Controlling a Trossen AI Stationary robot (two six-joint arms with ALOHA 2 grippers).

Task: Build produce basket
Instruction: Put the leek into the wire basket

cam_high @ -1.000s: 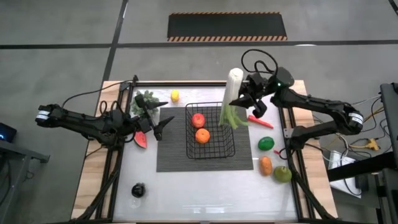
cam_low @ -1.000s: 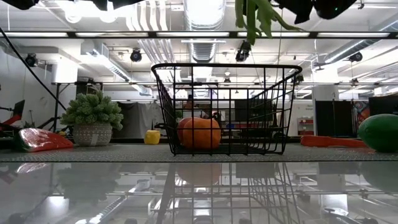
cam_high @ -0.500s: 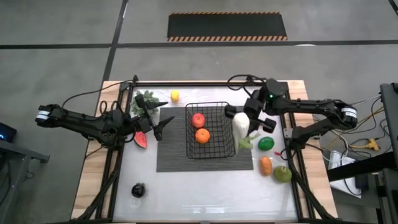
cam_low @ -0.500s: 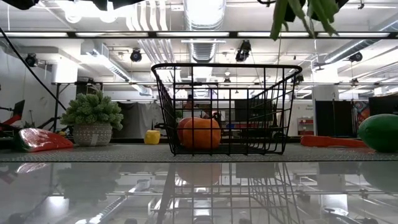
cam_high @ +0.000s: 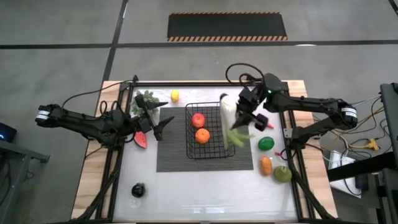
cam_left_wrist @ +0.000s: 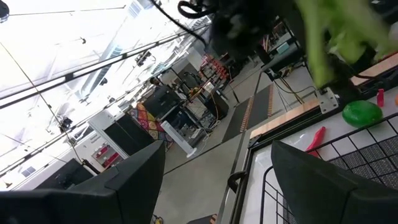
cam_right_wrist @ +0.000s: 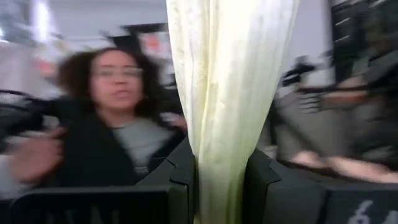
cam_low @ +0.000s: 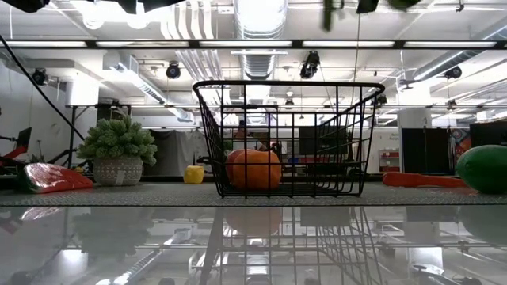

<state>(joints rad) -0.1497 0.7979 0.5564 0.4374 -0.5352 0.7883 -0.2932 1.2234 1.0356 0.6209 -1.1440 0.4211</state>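
Your right gripper (cam_right_wrist: 214,186) is clamped on the leek (cam_high: 229,119), its two dark fingers (cam_right_wrist: 180,180) pressed against either side of the pale stalk. In the high view the leek hangs above the right-hand edge of the basket (cam_high: 211,149), white end toward the far side of the table, green leaves (cam_high: 239,137) trailing toward the near side and out past the rim. Its long axis runs roughly along the basket's right wall, so judge whether it needs shifting toward the basket's middle before you let go.

Inside the basket already sit a red fruit (cam_high: 198,120) and an orange fruit (cam_high: 202,135), both left of the leek. Outside to the right lie a red chili (cam_high: 263,125), a green round piece (cam_high: 265,144), an orange piece (cam_high: 265,165) and a green pear (cam_high: 283,173). Your left gripper (cam_high: 158,121) waits with its fingers spread, left of the basket, near a red slice (cam_high: 141,139) and a small plant pot (cam_high: 146,102). A person shows in the room beyond.
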